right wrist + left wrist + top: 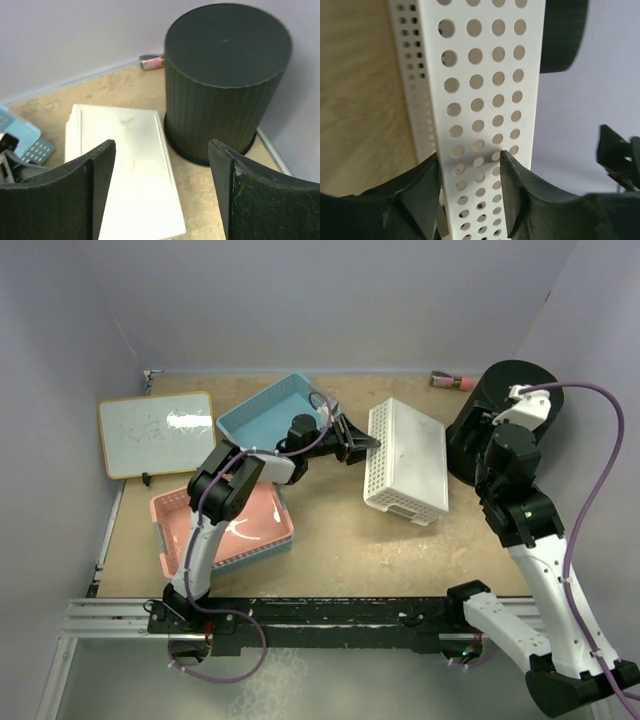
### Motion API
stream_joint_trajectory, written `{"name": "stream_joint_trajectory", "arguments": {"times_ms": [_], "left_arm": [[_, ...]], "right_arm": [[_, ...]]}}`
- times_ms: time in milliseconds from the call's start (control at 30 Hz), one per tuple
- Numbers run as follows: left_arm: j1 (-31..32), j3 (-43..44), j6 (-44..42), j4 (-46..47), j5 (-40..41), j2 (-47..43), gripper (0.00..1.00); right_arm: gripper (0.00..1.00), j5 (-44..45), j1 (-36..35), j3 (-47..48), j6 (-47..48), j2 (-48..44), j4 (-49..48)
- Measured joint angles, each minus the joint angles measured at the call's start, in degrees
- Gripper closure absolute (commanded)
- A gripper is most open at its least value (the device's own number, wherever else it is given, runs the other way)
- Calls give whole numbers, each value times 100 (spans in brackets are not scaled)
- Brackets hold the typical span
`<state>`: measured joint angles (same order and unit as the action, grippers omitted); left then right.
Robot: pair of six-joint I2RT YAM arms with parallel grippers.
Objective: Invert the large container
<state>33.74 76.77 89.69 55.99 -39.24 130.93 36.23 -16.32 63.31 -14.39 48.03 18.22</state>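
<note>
The large black container (pixel 515 380) stands at the back right corner with its flat base up and its rimmed mouth on the table; it also shows in the right wrist view (pixel 225 85) and at the top of the left wrist view (pixel 562 35). My right gripper (pixel 162 145) is open and empty, held above the table just in front of the container and apart from it. My left gripper (pixel 362 445) is open, its fingertips (pixel 432 165) at the perforated side wall of the tilted white basket (pixel 410 460).
The white basket (pixel 130 165) is tilted, its base up and to the right, just left of the container. A blue basket (pixel 262 412) and a pink basket (pixel 225 525) sit to the left, with a whiteboard (pixel 157 432) at the far left. A small pink item (pixel 453 381) lies by the back wall.
</note>
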Motion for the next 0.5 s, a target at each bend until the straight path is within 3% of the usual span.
{"name": "stream_joint_trajectory", "arguments": {"times_ms": [167,300,500], "left_arm": [[-149,144,-1552,-2135,138,-238,42],[-162,785,-3027,-4192,553,-407,41],[-151,1633,-4647,-6214,1355,-695,40]], "right_arm": [[21,-750,0,0,98,275,122],[21,-1478,0,2,107,730,501],[21,-2542,-2,-203,-175,1032,1233]]}}
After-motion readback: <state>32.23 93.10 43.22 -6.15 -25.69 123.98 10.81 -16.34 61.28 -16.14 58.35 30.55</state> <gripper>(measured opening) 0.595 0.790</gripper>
